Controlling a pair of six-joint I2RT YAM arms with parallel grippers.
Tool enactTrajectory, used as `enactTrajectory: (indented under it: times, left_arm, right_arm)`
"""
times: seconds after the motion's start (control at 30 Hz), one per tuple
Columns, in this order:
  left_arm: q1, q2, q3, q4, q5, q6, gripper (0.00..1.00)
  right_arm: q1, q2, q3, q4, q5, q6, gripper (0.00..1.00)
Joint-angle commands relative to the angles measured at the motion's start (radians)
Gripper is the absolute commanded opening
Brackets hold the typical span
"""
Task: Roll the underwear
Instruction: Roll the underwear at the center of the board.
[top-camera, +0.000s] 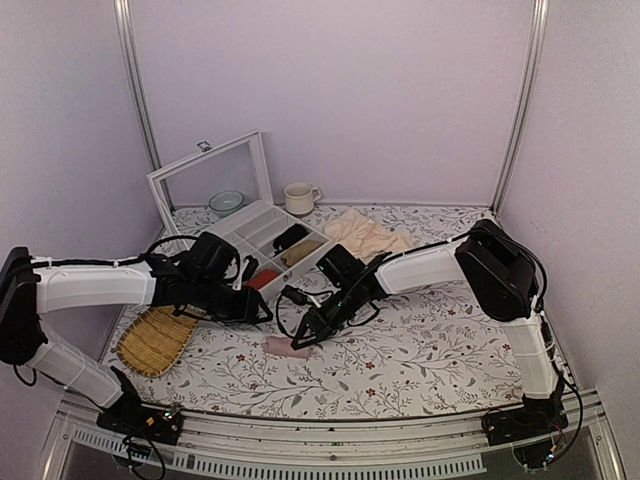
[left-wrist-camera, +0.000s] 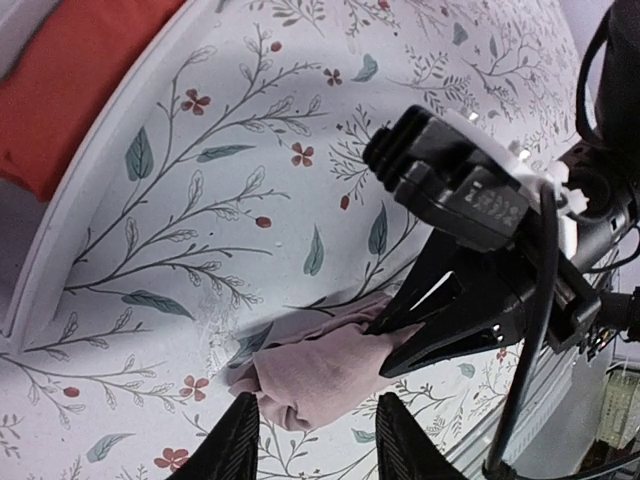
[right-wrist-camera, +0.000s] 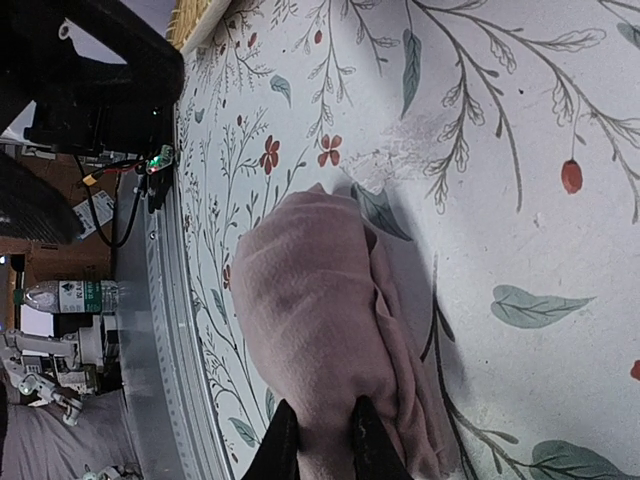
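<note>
While bunched into a soft, wrinkly pink roll, the underwear (right-wrist-camera: 320, 300) is sitting pinched in the right claw (right-wrist-camera: 322, 410); left claw (left-wrist-camera: 318, 412) is hovering spread, roll just ahead.

The soft dusty-pink cloth underwear (top-camera: 285, 347) lay rolled up in a small fat bundle on the flowery tabletop (top-camera: 430, 350), near its front edge.

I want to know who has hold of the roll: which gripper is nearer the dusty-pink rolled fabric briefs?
Right. The right gripper is pinched shut on the dusty-pink rolled fabric briefs, touching them. The left gripper is open, the roll's end below and ahead of its spread fingers; contact unclear.
</note>
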Motion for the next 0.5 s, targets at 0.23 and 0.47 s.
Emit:
enactTrajectory:
  times: [0.23,0.47]
  left_arm:
    - [-0.1,-0.126,-0.043,-0.06,-0.114,-0.627,0.39]
    - [-0.234,-0.235,-0.174,0.067,-0.209,-1.0,0.44]
  right_arm:
    - [0.027,0.09,-0.093,-0.154,0.284,0.105,0.0]
    - [0.046,0.046,-0.136,-0.095,0.357,0.147,0.0]
